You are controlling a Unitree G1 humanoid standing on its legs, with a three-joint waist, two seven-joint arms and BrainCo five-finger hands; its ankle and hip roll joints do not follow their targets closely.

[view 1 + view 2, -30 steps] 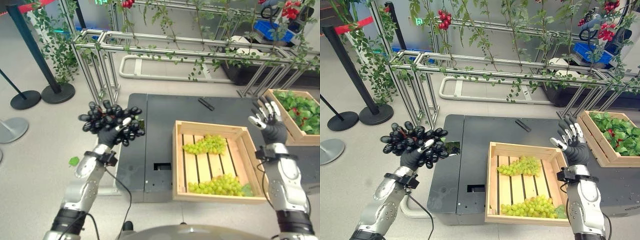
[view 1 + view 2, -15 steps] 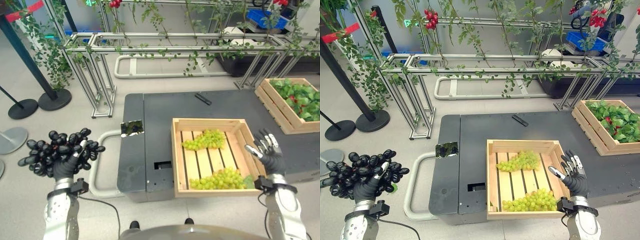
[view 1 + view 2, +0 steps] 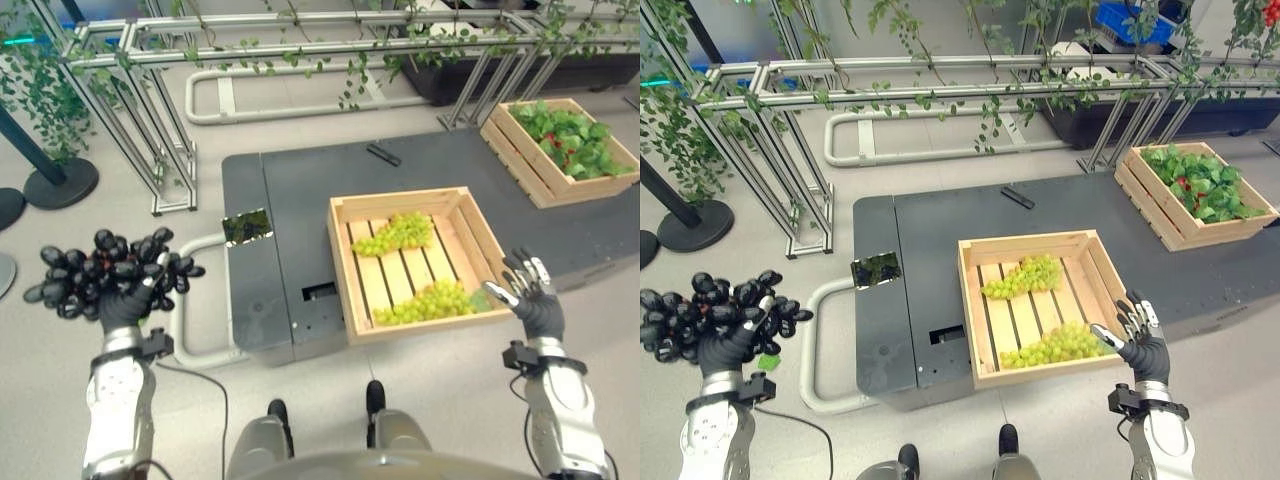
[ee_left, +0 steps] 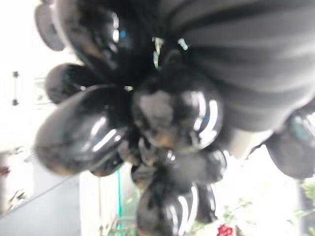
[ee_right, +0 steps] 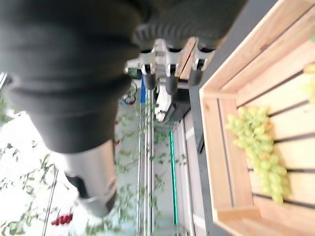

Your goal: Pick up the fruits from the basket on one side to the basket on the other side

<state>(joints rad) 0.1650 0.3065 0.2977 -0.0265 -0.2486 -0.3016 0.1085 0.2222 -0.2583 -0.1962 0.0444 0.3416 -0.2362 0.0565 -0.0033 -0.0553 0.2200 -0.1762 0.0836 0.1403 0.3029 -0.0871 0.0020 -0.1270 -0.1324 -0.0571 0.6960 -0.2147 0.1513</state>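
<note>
Left hand [image 3: 120, 305] fingers curled round black grapes [image 3: 100, 272], right hand [image 3: 535, 300] fingers spread beside wooden crate [image 3: 345, 265]

left hand [image 3: 122, 305] raised, fingers curled, right hand [image 3: 533, 300] raised, fingers spread

The right hand [image 5: 167, 64] has its dark cover close to the camera, its dark-tipped fingers [image 5: 171, 81] held straight in a row, nothing in them. Past them lies a wooden crate [image 5: 216, 128] on a dark table [image 5: 197, 123], with a green grape bunch [image 5: 258, 152] on the slats. Metal rails with vines [image 5: 147, 162] stand beyond.
</note>
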